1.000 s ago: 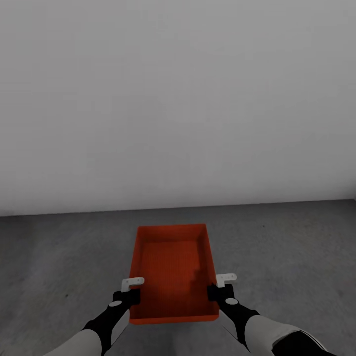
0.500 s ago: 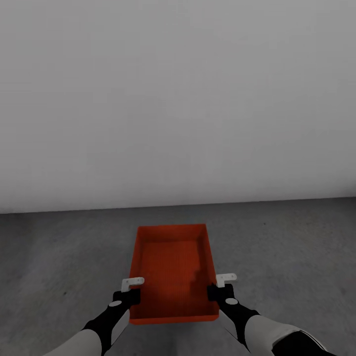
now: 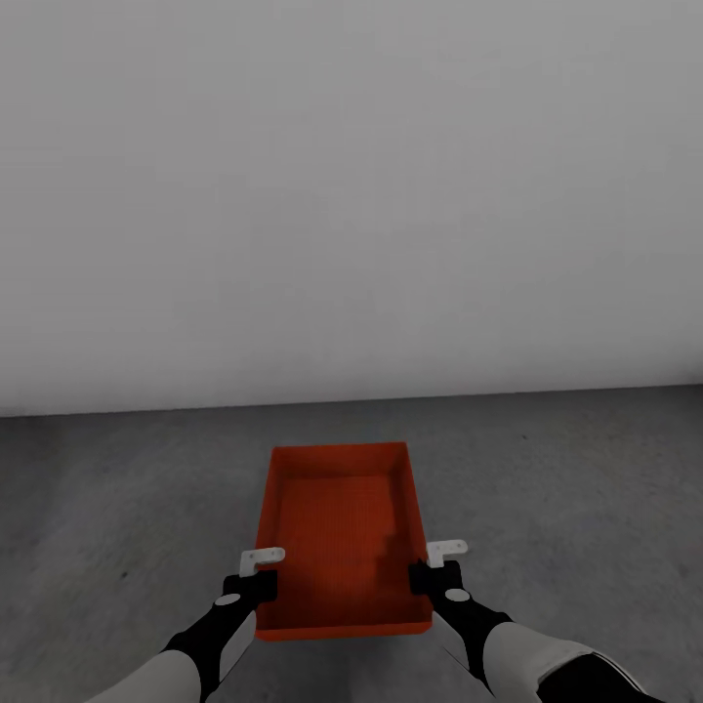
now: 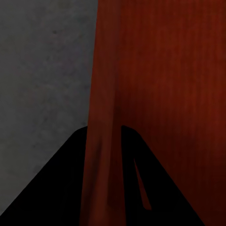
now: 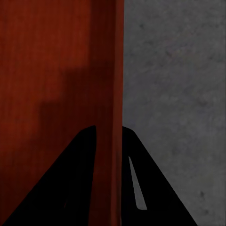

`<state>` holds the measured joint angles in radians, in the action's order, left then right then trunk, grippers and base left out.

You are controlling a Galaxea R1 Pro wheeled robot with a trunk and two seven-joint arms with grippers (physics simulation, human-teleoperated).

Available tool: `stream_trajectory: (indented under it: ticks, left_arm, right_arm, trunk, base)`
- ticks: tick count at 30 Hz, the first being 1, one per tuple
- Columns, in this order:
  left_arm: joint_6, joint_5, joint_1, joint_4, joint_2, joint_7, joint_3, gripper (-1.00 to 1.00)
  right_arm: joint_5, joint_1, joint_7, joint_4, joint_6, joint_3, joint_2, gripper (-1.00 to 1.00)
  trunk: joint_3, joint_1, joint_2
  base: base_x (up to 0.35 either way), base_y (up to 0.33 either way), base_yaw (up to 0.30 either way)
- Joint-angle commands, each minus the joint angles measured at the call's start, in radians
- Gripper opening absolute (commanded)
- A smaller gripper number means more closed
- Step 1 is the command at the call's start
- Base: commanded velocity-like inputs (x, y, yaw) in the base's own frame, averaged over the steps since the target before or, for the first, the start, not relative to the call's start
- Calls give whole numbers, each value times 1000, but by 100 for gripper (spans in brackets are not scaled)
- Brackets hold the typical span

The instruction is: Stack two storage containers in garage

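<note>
An orange-red storage container (image 3: 342, 532) is held level in front of me, above the dark grey floor (image 3: 566, 488). My left gripper (image 3: 256, 584) is shut on its left wall, and my right gripper (image 3: 430, 578) is shut on its right wall. In the left wrist view the thin container wall (image 4: 101, 141) runs between the two dark fingers (image 4: 61, 183), with the ribbed inside beside it. The right wrist view shows the other container wall (image 5: 110, 141) pinched the same way between its fingers (image 5: 146, 183).
A plain white-grey wall (image 3: 351, 195) stands straight ahead and meets the speckled concrete floor a short way beyond the container. Bare floor (image 3: 107, 508) lies on both sides of the container.
The line where wall meets floor has risen slightly in the picture, so the camera has shifted. The container and both grippers keep their places relative to me.
</note>
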<state>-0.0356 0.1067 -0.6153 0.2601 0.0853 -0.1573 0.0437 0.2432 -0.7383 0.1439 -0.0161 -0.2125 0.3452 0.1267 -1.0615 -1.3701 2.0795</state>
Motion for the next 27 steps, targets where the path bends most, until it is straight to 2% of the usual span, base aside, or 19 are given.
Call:
stream_trajectory:
  ticks: [1,27]
  left_arm:
    - [-4,11,0,-4,-9,-28,-5,-100]
    - [-3,11,0,-3,-9,-28,-5,-100]
  right_arm:
    - [-3,-1,3,-3,-34,-37,1,-100]
    - [-3,-1,3,-3,-33,-37,1,-100]
  trunk:
    - [-4,-4,8]
    - [-85,-103,190]
  base:
    - [0,0,0]
    - [0,0,0]
